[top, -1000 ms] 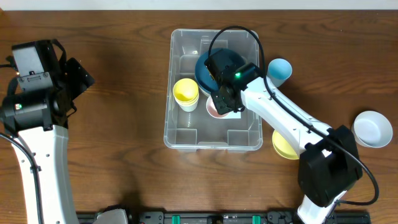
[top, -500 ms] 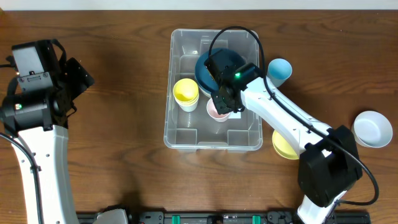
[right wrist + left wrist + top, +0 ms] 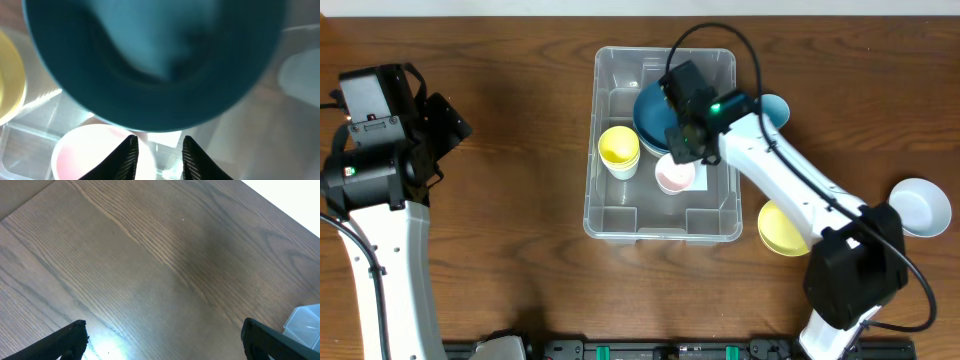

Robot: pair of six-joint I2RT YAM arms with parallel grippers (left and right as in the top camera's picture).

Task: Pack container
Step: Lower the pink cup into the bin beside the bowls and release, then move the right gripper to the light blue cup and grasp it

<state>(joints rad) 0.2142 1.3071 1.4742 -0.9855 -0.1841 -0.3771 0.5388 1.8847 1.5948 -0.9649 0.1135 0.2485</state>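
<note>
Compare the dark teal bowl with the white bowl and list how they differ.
Colour: the teal bowl is dark, the white bowl pale.
Place: the teal bowl sits inside the container, at its far end; the white bowl stands outside it on the table, off to the right.
Size: the teal bowl looks wider than the white bowl.
Shared: both are round, and both show their hollow from above.

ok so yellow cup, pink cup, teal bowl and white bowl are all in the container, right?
Not quite. The white bowl sits outside, on the table to the right of the container; the overhead view shows this. The yellow cup, pink cup and teal bowl are in the container.
</note>
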